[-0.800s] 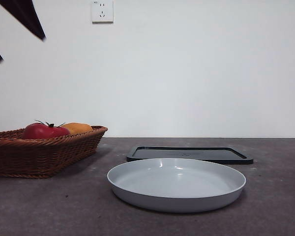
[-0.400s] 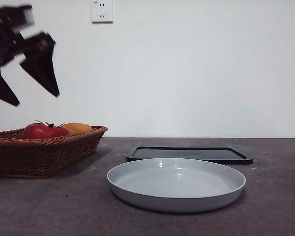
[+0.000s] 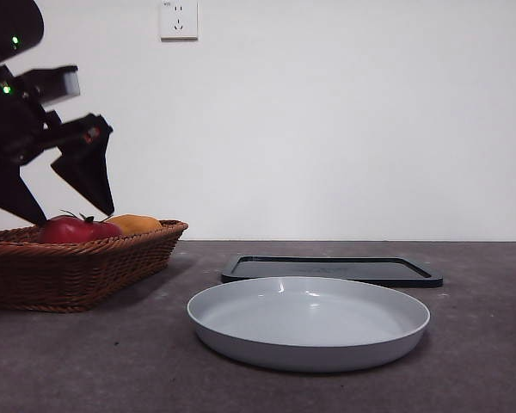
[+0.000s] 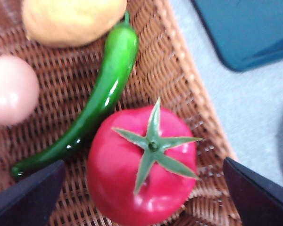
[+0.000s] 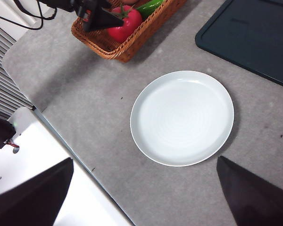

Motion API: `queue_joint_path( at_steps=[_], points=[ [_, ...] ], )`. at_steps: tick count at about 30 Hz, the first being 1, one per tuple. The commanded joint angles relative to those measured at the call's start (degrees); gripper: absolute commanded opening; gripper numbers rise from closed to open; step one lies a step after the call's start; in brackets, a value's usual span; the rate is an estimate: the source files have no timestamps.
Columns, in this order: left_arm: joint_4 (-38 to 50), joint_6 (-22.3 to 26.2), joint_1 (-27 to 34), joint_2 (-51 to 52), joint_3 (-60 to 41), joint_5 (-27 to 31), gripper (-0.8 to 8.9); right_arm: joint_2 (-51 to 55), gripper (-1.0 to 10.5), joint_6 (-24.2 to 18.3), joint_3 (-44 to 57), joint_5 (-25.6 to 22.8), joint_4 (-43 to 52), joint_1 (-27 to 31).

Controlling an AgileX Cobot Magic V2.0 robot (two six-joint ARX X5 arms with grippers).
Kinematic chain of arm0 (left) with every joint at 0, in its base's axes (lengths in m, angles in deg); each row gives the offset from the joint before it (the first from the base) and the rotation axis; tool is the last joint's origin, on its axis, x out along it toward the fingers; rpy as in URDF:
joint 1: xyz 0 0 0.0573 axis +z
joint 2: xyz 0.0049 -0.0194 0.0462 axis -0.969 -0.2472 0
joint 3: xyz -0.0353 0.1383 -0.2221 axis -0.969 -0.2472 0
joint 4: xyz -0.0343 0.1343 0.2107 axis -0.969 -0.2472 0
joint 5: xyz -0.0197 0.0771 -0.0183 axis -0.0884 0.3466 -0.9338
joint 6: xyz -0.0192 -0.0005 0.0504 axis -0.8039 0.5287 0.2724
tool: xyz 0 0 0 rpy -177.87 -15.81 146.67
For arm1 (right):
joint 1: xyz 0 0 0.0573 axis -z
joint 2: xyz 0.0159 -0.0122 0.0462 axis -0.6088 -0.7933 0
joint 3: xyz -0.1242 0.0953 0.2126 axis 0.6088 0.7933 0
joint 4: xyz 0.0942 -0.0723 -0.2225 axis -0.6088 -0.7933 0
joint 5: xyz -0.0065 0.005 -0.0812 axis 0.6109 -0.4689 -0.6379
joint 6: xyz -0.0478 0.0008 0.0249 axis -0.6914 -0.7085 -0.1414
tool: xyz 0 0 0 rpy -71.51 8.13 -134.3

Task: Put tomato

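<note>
We see the shiny red round tomato (image 4: 142,165) with its green star top lying in the brown woven basket (image 3: 77,267) at the left edge of the grey table (image 3: 112,361). Our left claw (image 3: 64,198) hangs just above it with its two black jaws spread wide, holding nothing. Our right claw (image 5: 141,197) waits high over the table, jaws wide apart and empty too.

We think the tomato is smooth and slippery, a bit heavy, and may be soft, so a hard squeeze could hurt it. The best hold looks like its round sides, one jaw on each, below the green top.

The left wrist view shows a long green pepper (image 4: 92,108), a yellow round fruit (image 4: 70,19) and a pale pink fruit (image 4: 12,89) beside the tomato. The front view hides the pepper and pink fruit behind the basket wall. It does show the round white plate (image 3: 310,344) and flat dark tray (image 3: 331,271) near the middle.
</note>
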Motion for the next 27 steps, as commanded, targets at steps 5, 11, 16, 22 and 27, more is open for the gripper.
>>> queue_joint_path(
  at_steps=[5,11,16,22,27],
  points=[
    [1.20,0.85,-0.57,-3.93,1.38,0.09,5.62,-0.46,4.8,-0.42,-1.07,-0.04,0.39,-0.28],
    [1.18,0.83,-0.57,-4.66,1.38,0.33,5.23,-0.46,4.8,-0.42,-1.07,-0.02,0.37,-0.28],
    [0.83,0.85,-0.57,-4.66,1.38,1.16,3.57,-0.46,4.8,-0.42,-1.07,-0.04,0.37,-0.28],
    [0.70,0.63,-0.57,-4.24,1.46,1.11,3.29,-0.46,4.8,-0.42,-1.07,-0.04,0.37,-0.28],
    [0.66,0.11,-0.59,-0.52,1.88,0.90,3.29,-0.46,4.8,-0.42,-1.07,-0.04,0.37,-0.28]
  ],
)
